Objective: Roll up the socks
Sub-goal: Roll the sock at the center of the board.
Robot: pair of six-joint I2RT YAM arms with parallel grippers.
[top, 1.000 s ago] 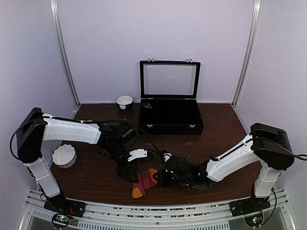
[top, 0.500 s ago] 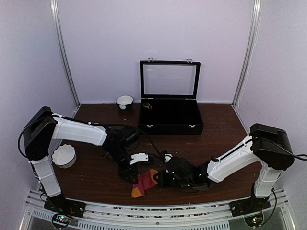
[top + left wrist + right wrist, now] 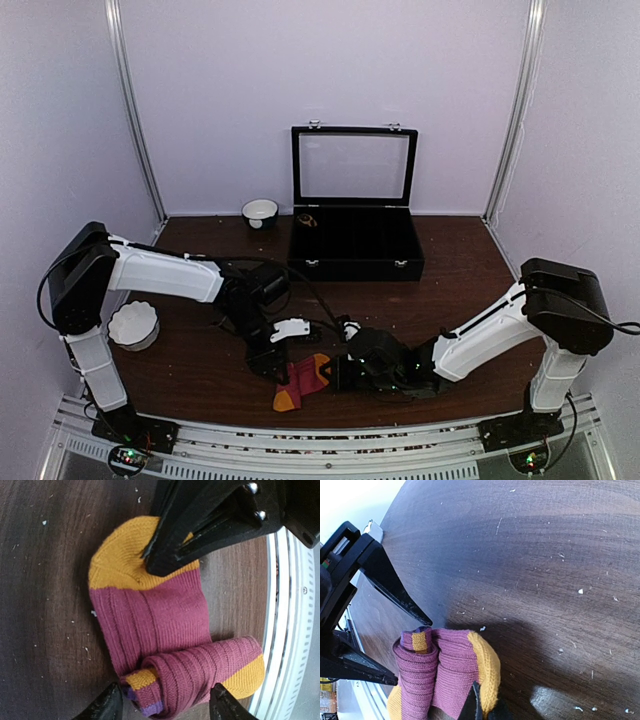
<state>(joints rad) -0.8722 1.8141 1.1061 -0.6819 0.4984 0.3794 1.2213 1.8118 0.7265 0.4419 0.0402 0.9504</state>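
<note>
One dark brown wooden table (image 3: 470,270) is shown, a magenta-red, orange-toed ribbed sock (image 3: 155,625) lying half rolled near its front edge. The flat toe (image 3: 120,562) is pinned by the closed right pincer (image 3: 150,562); the roll (image 3: 185,675) is straddled by the spread left pincer (image 3: 165,707). Next, it is judged, the roll must be gripped and turned onward.

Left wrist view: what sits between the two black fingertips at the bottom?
The rolled end of the magenta sock lies between the left gripper's jaws, plain in that view.
</note>
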